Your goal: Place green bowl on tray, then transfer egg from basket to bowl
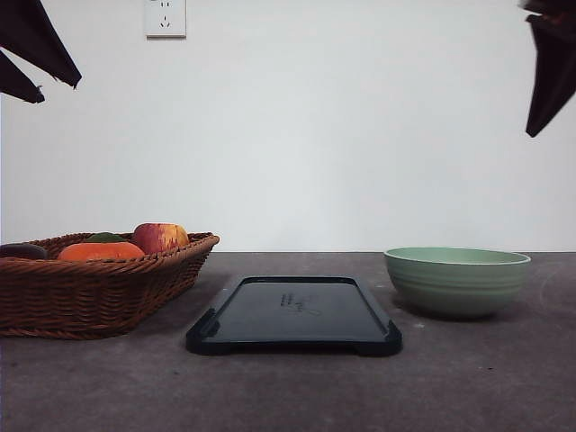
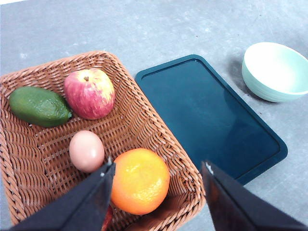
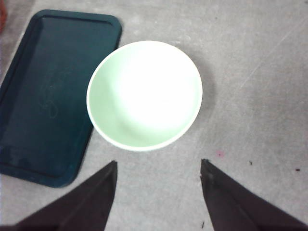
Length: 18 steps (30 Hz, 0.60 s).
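The left gripper is hanging with its jaws spread wide and nothing between them, touching nothing. Below it the wicker basket is sitting on the grey table, with the orange directly beneath the gap between the fingers and the egg just beside that orange. Farther from the gripper, an apple and an avocado are lying side by side.

The right gripper is likewise standing wide open and empty, hovering above the green bowl, which is resting on the table just beside the tray, not on it.

A faint scribble mark is showing in the tray's middle; it cannot be read.

The front view is hiding the egg behind the basket wall, while the left wrist view is revealing it. The front view is adding a wall socket above.
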Tool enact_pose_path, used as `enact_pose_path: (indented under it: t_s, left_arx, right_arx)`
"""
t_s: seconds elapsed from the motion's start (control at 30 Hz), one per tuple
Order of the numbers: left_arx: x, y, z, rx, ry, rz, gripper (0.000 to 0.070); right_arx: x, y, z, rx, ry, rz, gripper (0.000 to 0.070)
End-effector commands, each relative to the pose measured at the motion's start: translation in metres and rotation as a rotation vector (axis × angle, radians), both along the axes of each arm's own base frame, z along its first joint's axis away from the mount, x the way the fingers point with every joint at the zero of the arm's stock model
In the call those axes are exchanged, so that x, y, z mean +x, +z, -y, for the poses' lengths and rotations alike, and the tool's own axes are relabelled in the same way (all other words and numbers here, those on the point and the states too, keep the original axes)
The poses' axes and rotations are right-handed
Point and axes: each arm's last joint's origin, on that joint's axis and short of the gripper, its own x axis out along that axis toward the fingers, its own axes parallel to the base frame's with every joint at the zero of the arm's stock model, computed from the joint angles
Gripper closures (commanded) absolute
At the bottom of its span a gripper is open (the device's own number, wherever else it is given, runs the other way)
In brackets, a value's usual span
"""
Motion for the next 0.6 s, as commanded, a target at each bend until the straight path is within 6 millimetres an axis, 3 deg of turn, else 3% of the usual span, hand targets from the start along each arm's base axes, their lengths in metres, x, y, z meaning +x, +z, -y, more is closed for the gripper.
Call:
enact_pose_path:
  t_s: [0.0,0.27,0.57]
  left_arx:
    - [0.002,0.006,0.001,-0.012,0.003,0.016,0.0333]
    - [0.002,0.006,0.001,-0.03,0.015,0.004,0.0333]
    - [0.002,0.006,0.001,-0.031,0.016,0.004,0.0333]
  right_arx:
    - [0.013,0.003,-0.002,0.008,-0.02,-0.02,0.0364]
    - [0.063,-0.005,0.002,0.007,-0.053,-0.14,0.0364]
    - [0.098,-0.041,0.01,0.006,-0.065,-0.255,0.0364]
